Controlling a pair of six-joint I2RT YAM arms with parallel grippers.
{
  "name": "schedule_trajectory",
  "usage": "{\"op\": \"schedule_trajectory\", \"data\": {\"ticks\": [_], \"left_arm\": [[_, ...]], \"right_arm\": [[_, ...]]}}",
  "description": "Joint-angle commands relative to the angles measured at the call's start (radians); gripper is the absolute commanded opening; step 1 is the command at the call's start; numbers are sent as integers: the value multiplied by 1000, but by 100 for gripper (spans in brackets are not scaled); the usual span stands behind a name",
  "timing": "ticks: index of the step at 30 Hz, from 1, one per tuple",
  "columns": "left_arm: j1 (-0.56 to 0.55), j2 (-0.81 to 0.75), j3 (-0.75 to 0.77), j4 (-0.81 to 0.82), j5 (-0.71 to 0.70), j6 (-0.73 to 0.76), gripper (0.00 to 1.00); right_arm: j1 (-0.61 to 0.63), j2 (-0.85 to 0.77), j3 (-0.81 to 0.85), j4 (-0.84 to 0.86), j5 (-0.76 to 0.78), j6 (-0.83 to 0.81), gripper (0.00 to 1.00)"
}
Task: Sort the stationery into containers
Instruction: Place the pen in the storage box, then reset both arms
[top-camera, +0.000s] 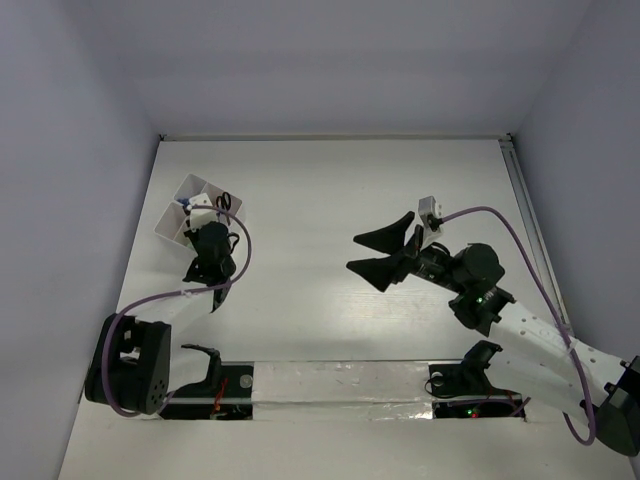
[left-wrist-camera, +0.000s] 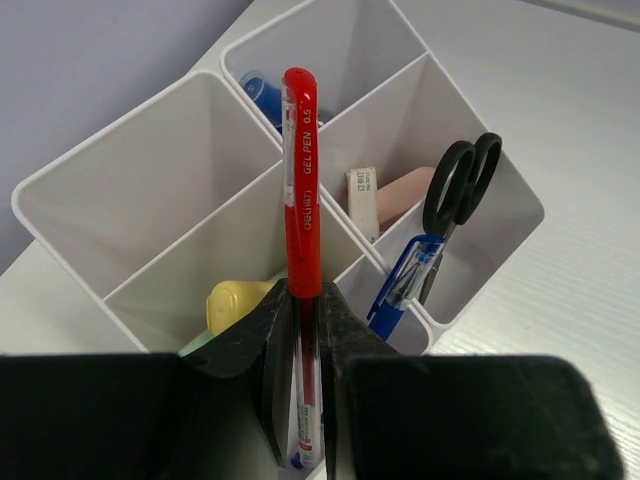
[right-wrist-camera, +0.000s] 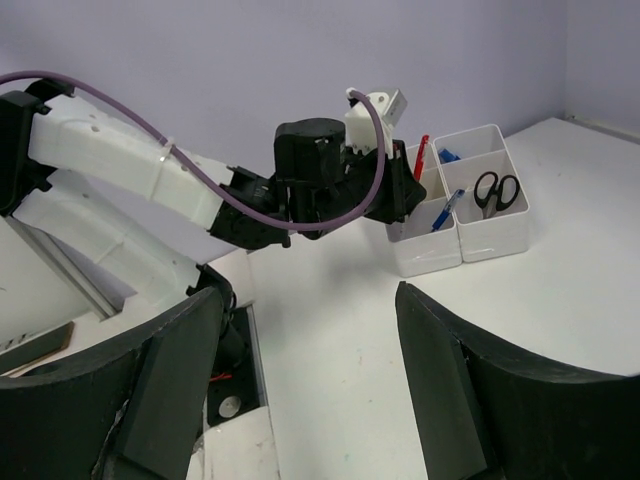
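Viewing from above: left gripper (top-camera: 198, 228) at the white organiser box (top-camera: 190, 190), table's far left; right gripper (top-camera: 355, 252) mid-table.
Left wrist: jaws pinch thin red pen (left-wrist-camera: 300, 180) over the box's dividers; scissors (left-wrist-camera: 460, 185) and blue pen (left-wrist-camera: 400, 285) are in separate compartments.
Right wrist: jaws wide apart, empty.

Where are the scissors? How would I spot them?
Find the white plastic divided organiser box at the left of the white table. One compartment holds the black-handled scissors, standing handles up. Only they have two round loops.
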Motion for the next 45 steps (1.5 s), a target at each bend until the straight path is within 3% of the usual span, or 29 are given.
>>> {"op": "schedule_trajectory", "data": {"ticks": [1,8,11,12,14,17,18,25,29,32,34,35,40,45], "left_arm": [[0,1,-24,67,-23,-6,0],[0,-28,-33,57,-32,-23,14],[-29,-33,-32,49,-64,-17,31],[-39,-38,-30,44,-72,-18,40],[-49,-57,-24,34,-84,-14,47],[-49,-96,-5,0,-112,-20,74],[-61,-108,4,-14,-119,-21,99],[-150,-304,134,-110,-106,-11,99],[-210,-433,247,-254,-43,-21,99],[-222,-519,323,-360,52,-47,99],[-222,-559,372,-417,97,-83,99],[-222,-597,384,-472,142,-93,99],[-222,-688,461,-615,291,-130,99],[-222,-716,518,-712,437,-138,99]], "right_arm": [[0,-14,-2,14,21,-25,75],[0,3,1,13,23,-24,75],[0,2,5,0,27,-28,76],[0,2,5,-1,29,-30,76],[0,5,7,-4,30,-31,76],[0,5,8,-7,32,-33,76],[0,5,8,-9,30,-33,76],[0,14,16,-38,67,-47,77],[0,-6,10,-61,119,-59,79],[0,-60,1,-82,222,-77,81],[0,-96,-8,-113,314,-88,88],[0,-138,-11,-121,346,-88,99],[0,-261,22,-251,622,-120,100],[0,-333,185,-564,849,-169,100]]}}
